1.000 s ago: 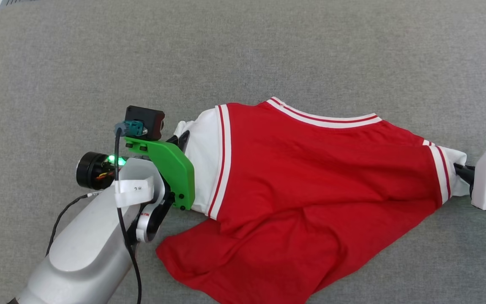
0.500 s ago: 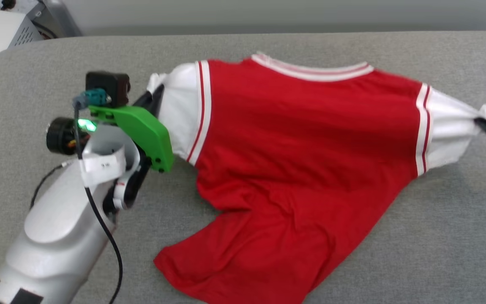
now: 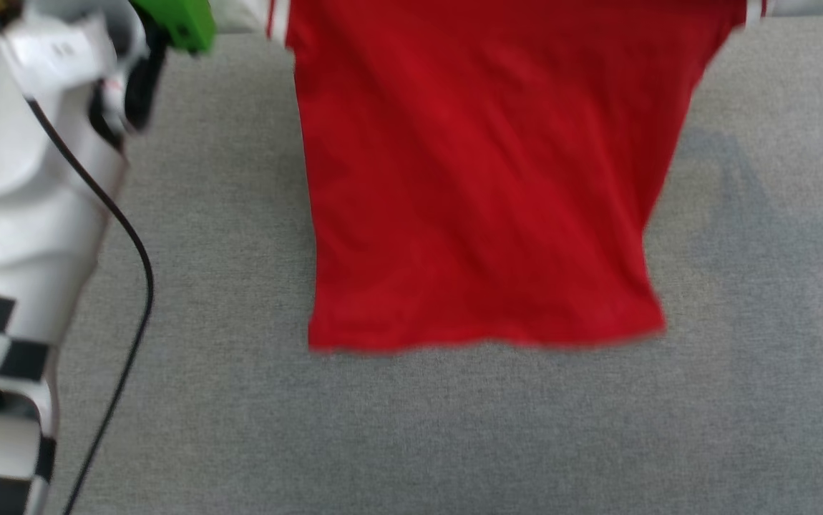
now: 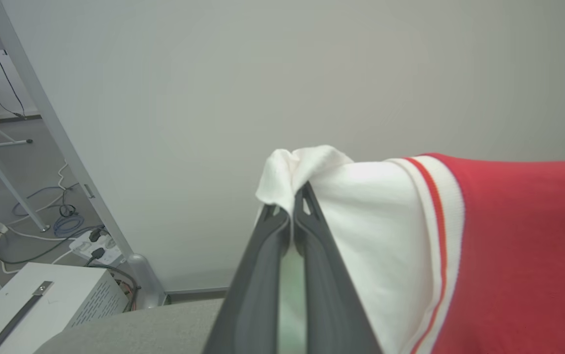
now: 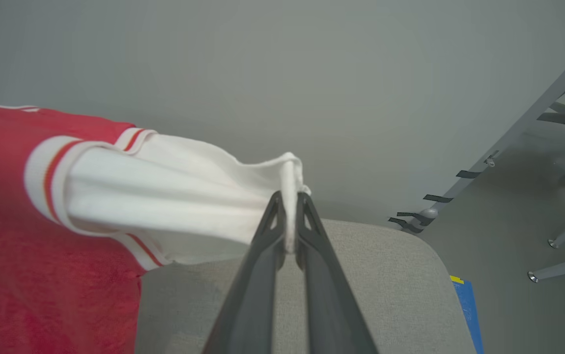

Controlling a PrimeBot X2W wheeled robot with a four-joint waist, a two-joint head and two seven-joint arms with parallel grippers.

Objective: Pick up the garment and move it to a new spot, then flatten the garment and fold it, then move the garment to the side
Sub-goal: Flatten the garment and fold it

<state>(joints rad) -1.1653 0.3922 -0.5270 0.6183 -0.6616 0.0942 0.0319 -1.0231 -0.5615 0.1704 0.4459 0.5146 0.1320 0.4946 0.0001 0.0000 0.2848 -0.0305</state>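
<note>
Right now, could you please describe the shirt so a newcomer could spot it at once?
Above the grey table hangs a red shirt, its white sleeves pinched by the left tool and right tool. Nothing else nearby is bright red.

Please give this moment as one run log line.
left gripper: shut on one white sleeve | right gripper: shut on other white sleeve | garment: hanging spread between both, over grey surface

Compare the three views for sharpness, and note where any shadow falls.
Head view: motion-blurred, the garment has a smeared hem, and a soft shadow falls on the grey surface to its right. Left wrist view: even light, no glare, left gripper crisp on the white sleeve. Right wrist view: right gripper sharp, red cloth at the edge slightly smeared.
</note>
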